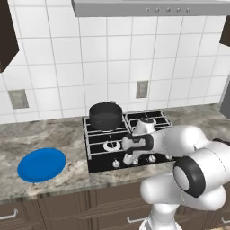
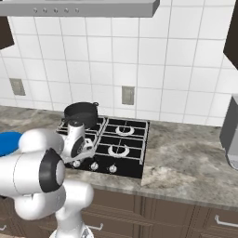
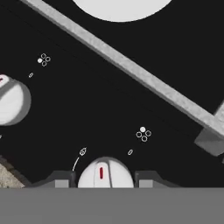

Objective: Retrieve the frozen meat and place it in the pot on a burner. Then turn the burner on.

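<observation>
Reaching down over the front edge of the cooktop (image 1: 99, 167), the gripper (image 3: 105, 180) straddles a white knob (image 3: 105, 173) with a red mark, one dark finger (image 3: 59, 180) on each side of it. The fingers sit close against the knob's flanks, though I cannot tell whether they actually press it. A second knob (image 3: 12, 101) lies well off to the left in the hand view, and a grey grate bar (image 3: 131, 70) crosses diagonally above, with part of a pale burner ring (image 3: 120, 8) at the top edge.

From the left base view the gripper (image 1: 130, 158) hangs at the knob row, just in front of the front left burner (image 1: 110, 145). The pot (image 1: 106, 115) stands on the rear left burner (dark, round, open-topped), against the tiled wall. Its inside looks uniformly dark, and the meat cannot be made out there. A blue plate (image 1: 42, 164) lies on the marbled desk (image 1: 27, 134) well left of the cooktop.

In the right base view the pot (image 2: 81, 113) sits behind the wrist, and the gripper (image 2: 76, 160) is low at the cooktop's front left.
</observation>
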Controlling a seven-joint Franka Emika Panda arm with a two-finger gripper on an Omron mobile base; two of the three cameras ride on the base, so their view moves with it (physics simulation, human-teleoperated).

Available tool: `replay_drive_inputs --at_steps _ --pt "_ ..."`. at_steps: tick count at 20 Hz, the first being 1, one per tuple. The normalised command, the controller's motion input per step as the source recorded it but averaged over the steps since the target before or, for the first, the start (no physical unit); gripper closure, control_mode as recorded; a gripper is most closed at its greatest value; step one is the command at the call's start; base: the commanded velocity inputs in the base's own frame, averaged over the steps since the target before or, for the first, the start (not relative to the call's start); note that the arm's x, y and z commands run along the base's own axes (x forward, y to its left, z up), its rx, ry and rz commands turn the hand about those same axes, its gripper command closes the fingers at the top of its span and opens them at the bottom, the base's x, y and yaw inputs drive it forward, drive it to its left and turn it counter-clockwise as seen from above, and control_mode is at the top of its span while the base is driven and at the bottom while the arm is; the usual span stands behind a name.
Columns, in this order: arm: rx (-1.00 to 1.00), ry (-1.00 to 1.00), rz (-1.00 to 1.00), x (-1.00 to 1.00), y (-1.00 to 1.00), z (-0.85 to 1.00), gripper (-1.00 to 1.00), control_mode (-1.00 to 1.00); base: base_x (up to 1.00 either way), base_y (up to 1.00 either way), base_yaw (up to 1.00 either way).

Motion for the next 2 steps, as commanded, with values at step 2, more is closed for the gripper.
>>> replay_drive_inputs --at_steps 2 --pt "0.0 0.0 0.26 0.0 0.08 -0.26 1.0 -1.0 0.0 0.0 0.0"
